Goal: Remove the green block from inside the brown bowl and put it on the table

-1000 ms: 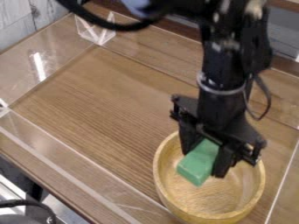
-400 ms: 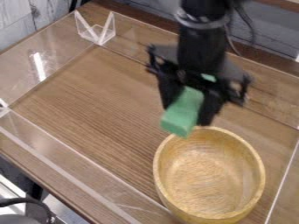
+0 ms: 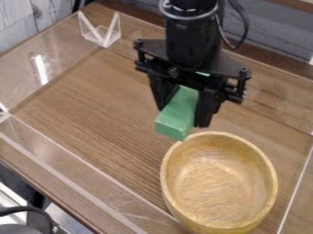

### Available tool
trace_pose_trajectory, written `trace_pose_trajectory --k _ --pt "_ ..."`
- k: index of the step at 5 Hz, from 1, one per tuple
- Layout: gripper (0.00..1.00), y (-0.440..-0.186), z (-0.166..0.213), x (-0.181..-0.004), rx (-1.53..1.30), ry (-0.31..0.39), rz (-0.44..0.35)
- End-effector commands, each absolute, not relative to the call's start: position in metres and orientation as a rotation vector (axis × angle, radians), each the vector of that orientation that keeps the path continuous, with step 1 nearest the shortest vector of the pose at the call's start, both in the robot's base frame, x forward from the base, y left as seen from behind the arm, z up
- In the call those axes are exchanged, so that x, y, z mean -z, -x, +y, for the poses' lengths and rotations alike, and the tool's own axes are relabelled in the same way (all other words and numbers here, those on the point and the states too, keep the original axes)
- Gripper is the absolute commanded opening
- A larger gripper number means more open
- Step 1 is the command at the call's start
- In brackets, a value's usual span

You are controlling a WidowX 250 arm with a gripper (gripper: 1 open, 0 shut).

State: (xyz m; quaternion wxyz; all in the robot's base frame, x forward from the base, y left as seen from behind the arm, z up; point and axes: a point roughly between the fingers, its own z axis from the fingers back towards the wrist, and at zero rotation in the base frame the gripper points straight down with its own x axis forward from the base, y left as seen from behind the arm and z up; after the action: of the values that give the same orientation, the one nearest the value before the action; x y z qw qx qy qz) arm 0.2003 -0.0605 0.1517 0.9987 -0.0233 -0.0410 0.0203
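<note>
Block lift completed: green block (image 3: 178, 114), clamped in the jaws of the gripper (image 3: 184, 108), has been carried out of the brown bowl (image 3: 221, 178) and is held above bare worktop (image 3: 86, 101) beside the rim, so only set-down remains.

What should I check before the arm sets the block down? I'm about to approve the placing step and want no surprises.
1. Grip: gripper shut on the green block: ok.
2. Block out of the brown bowl: ok, it hangs up and left of the rim.
3. Bowl empty: ok.
4. Bare table left of the bowl for placing: ok.
5. Block held level: not ok, it hangs tilted, lower end toward the table.
6. Height above the table: cannot tell from this single view.
</note>
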Motion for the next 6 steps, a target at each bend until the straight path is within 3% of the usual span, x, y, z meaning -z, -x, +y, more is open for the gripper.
trace_pose_trajectory --k 1,6 --pt "0.00 -0.193 -0.065 -0.161 -0.024 0.051 -0.111" --pt "0.00 -0.183 -0.032 -0.165 -0.021 0.030 -0.113"
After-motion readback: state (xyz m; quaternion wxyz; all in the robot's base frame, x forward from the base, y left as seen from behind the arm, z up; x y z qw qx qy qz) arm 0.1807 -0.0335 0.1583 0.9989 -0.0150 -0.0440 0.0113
